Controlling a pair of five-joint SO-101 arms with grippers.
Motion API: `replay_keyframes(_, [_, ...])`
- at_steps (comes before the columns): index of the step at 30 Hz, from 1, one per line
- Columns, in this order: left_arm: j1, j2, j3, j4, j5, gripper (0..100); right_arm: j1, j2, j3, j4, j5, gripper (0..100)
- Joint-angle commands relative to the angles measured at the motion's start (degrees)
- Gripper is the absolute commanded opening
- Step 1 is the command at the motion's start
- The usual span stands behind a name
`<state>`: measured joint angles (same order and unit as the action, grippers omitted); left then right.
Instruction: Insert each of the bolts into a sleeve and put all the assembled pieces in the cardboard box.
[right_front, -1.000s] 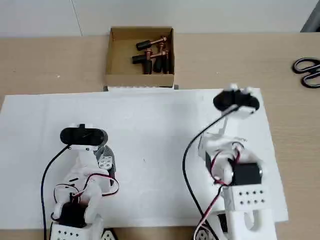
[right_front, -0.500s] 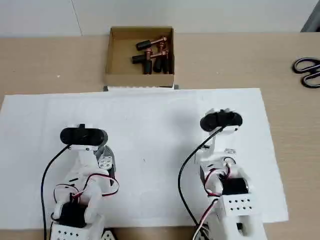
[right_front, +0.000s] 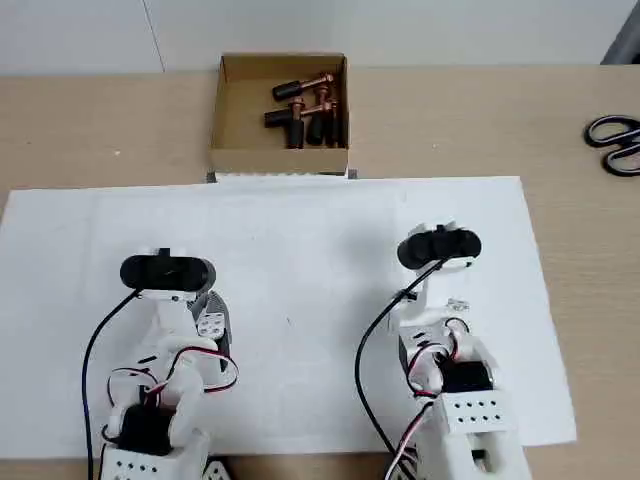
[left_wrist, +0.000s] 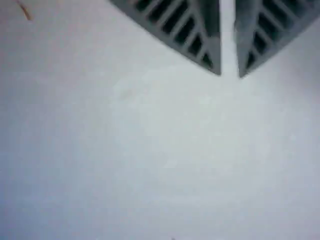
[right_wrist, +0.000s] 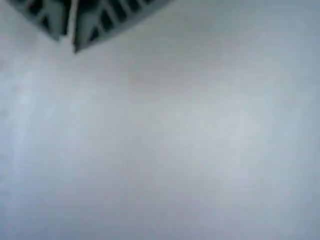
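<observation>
Nearest to me, two arms stand on the white paper sheet (right_front: 300, 250), both well apart from the cardboard box (right_front: 280, 160) and on its near side. I cannot match either arm to a side from the overhead view.

- One arm (right_front: 165, 330) sits nearer than the box and slightly past its left wall. Its black wrist housing points toward the box.
- The other arm (right_front: 445, 340) sits nearer than the box and beyond its right wall. It is folded, with its black wrist housing a little closer to the box than the first arm's.

Gripper states, from the wrist cameras:

- Left gripper (left_wrist: 229, 74): the grey ribbed fingers (left_wrist: 200, 35) are drawn close together. Only a thin slit of paper shows between the tips, and nothing is held. It hangs just above bare paper.
- Right gripper (right_wrist: 74, 47): the fingers (right_wrist: 115, 20) are pressed together with a hairline seam between them, and nothing is held. It too is over bare paper.

The sheet's far edge stops just short of the box's near wall.

The box rests on the wooden table (right_front: 100, 120), open side up. The assembled pieces (right_front: 305, 110), copper-coloured bolts in black sleeves, lie in a loose heap toward the box's right wall. The floor by the left wall is bare. I cannot count the pieces with certainty.

A pair of scissors (right_front: 615, 140) lies on the table well to the right of the box.
</observation>
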<state>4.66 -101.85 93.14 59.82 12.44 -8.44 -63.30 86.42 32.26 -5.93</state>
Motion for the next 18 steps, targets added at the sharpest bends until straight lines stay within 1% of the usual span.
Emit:
replay_keyframes(1, [-0.3,-0.4,-0.1,0.0,-0.4,1,-0.3,-0.9,-0.4,-1.3,0.3,0.3])
replay_keyframes(18, [-0.3,-0.4,-0.1,0.0,-0.4,1,-0.4,-1.0,-0.3,-1.5,0.2,0.3])
